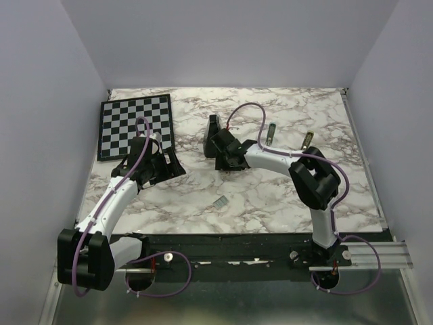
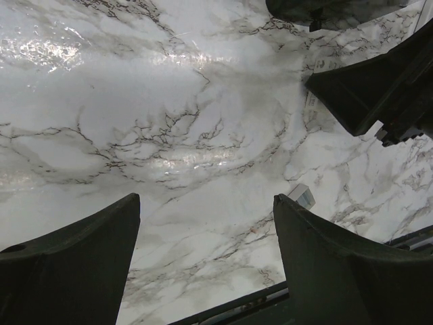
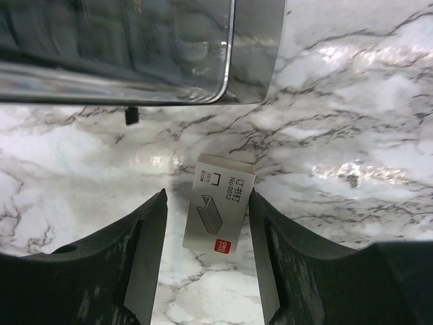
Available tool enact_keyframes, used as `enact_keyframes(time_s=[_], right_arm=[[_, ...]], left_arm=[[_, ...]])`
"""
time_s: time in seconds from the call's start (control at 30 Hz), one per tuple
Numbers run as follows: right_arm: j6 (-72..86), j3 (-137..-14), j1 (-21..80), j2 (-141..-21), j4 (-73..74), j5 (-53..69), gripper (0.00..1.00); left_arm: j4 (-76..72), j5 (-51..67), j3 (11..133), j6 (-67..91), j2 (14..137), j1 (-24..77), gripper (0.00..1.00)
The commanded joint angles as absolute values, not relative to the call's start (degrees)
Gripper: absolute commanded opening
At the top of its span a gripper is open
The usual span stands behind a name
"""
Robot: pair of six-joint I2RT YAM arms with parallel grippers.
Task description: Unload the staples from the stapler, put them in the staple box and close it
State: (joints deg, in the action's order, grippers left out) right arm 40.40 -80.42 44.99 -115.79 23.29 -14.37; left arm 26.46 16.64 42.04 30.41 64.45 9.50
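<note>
White box (image 3: 218, 211) close between right tool (image 3: 207, 200) fingers.

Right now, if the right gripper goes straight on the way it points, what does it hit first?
Probably the small staple box lying between the right gripper's fingers, then the marble table under it; depth is unclear.

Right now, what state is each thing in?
left gripper: open, empty.
right gripper: open, fingers either side of the staple box.
staple box: flat on the table, not lifted.
stapler: lying on the table, untouched, away from both grippers.
olive bar: lying beside the stapler, untouched.
chessboard: flat at the far left corner.
</note>
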Motion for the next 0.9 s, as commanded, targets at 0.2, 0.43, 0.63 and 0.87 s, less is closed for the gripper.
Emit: enact_keyframes(time_s=[0.2,0.43,0.63,0.87], right_arm=[[39.6,-82.3,48.7,-117.5,28.4,-20.2,0.54],[42.1,-80.3,48.7,-116.4,28.7,-22.7,0.5],[39.0,-76.6,48.9,-113.7,24.1,-21.6,0.48],[37.1,-72.2,50.1,-110.2,22.7,-21.5,0.46]], left_arm=[[26.1,17.8,41.2,30.0,62.9,9.7,0.86],[26.3,17.4,41.0,30.0,62.3,9.8,0.86],[26.3,17.2,41.0,30.1,62.5,9.8,0.86],[26.3,17.1,41.1,30.1,63.1,9.8,0.86]])
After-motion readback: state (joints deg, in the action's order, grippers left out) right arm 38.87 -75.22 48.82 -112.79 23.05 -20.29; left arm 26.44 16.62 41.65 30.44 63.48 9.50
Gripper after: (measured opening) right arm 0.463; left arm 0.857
